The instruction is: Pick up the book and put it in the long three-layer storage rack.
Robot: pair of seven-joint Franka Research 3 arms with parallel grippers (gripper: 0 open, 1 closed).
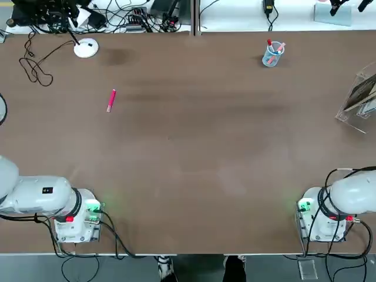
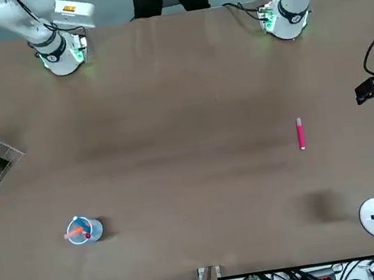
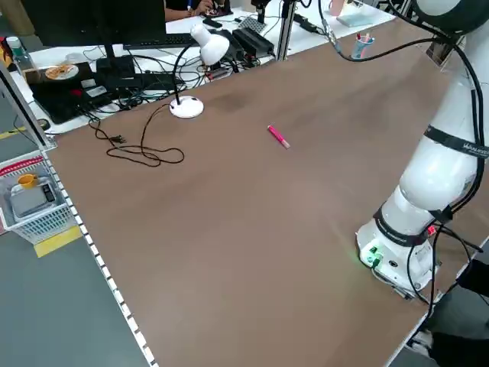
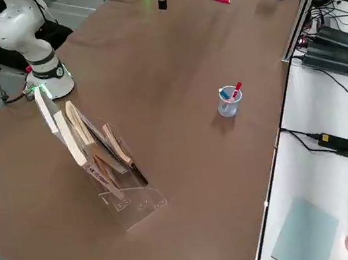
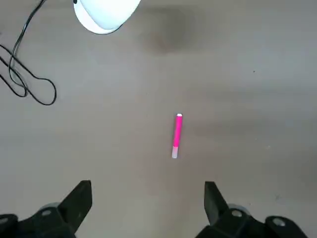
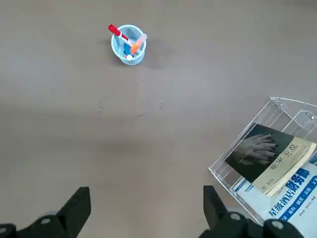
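The book, dark grey with a pale hand picture and a tan strip, leans inside the long three-layer storage rack, a clear acrylic stand at the table's far right edge. The book shows there from overhead too, tilted in its slot. My right gripper hovers high over the table, open and empty, apart from the rack. The left gripper hangs open and empty above the far left of the table.
A blue-and-white book sits in the rack beside the grey one. A clear cup with pens stands at the far right. A pink marker, a white desk lamp and a black cable lie far left.
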